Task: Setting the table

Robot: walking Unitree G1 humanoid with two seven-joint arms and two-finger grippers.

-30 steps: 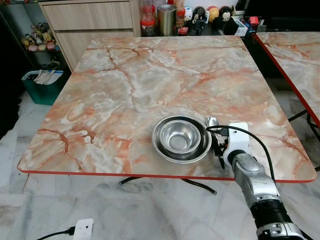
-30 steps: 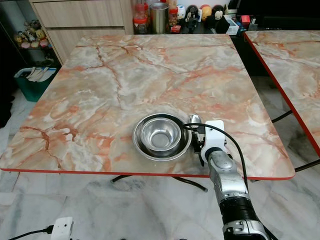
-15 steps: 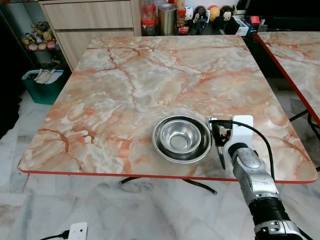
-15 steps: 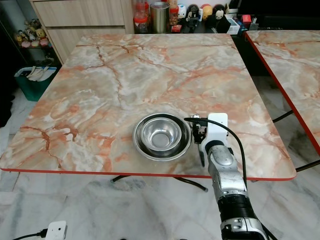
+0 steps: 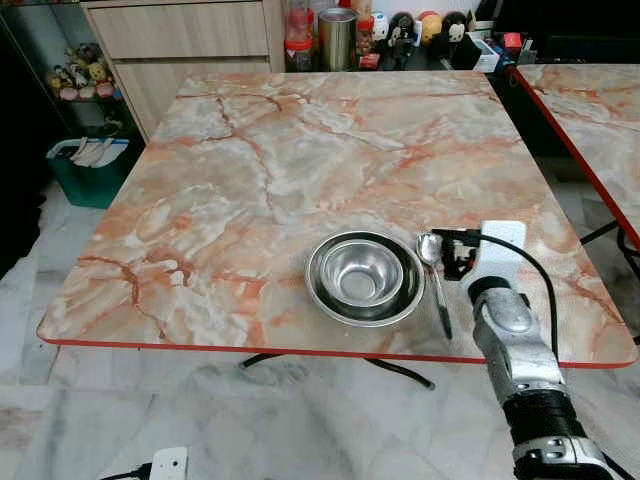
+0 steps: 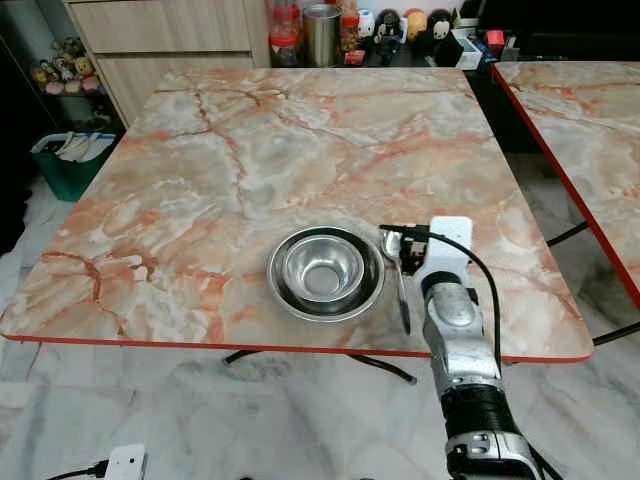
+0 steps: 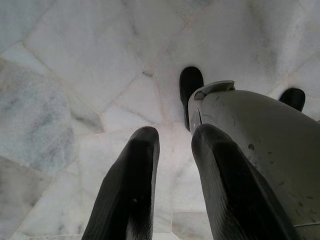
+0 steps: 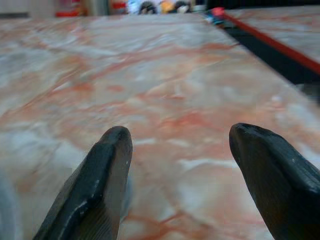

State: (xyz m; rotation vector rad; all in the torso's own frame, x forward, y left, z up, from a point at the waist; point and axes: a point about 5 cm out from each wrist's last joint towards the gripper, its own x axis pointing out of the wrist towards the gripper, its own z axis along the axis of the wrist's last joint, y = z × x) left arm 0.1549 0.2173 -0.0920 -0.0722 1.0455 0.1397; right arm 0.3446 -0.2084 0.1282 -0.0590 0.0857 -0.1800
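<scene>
Steel spoon (image 5: 436, 281) is flat on the marble table (image 5: 280, 170), long axis running pretty much near-to-far: dark handle end toward the near red-trimmed edge, shiny bowl end toward the far side. It sits just right of the two nested steel bowls (image 5: 364, 277), close beside the outer rim, though I can't quite tell if it touches.

Near edge is close, since the handle tip stops a little short of it, so not much room that way. Left of the bowls and all the way back, the tabletop is open marble.

Right gripper (image 5: 452, 258) is just right of the spoon's bowl end, low over the table, with the silver arm coming up from the near edge. In the right wrist view its fingers (image 8: 97, 185) are spread wide with nothing between them, so the spoon is let go.

Left gripper (image 7: 172, 175) hangs by the robot's side over the tiled floor (image 7: 75, 75), fingers a small gap apart.

Further back there's a cabinet (image 5: 180, 40) with jars and figurines (image 5: 400, 25), and a second table (image 5: 590, 110) off to the right.
</scene>
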